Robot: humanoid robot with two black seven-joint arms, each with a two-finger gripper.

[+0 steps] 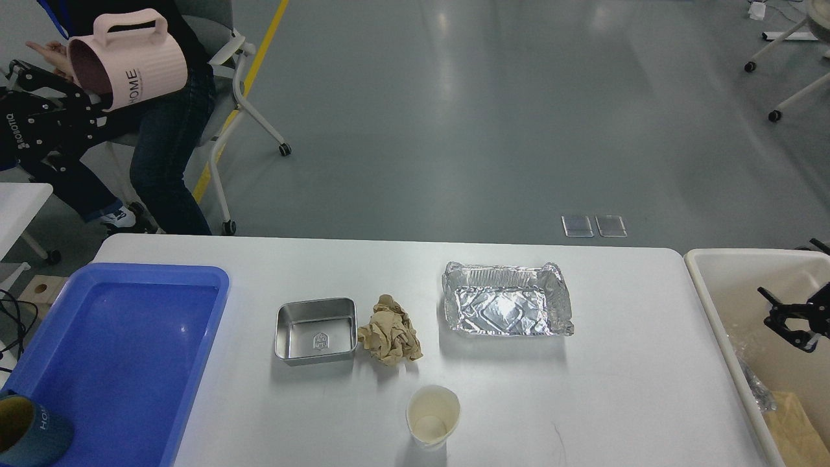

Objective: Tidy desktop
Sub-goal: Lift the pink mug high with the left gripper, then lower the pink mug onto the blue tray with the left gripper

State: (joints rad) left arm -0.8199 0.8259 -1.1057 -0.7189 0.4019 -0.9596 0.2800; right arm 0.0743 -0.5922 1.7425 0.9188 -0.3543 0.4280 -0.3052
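Held pink mug (126, 58) high at far left in left jaws clamped on its rim, clear of surface (616, 389); right jaws (788, 318) hung open over bin (703, 272).

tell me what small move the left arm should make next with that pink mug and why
Probably lower it toward the blue tray. The left gripper holds the pink mug high beyond the desktop's far left corner, and the tray already holds another mug.
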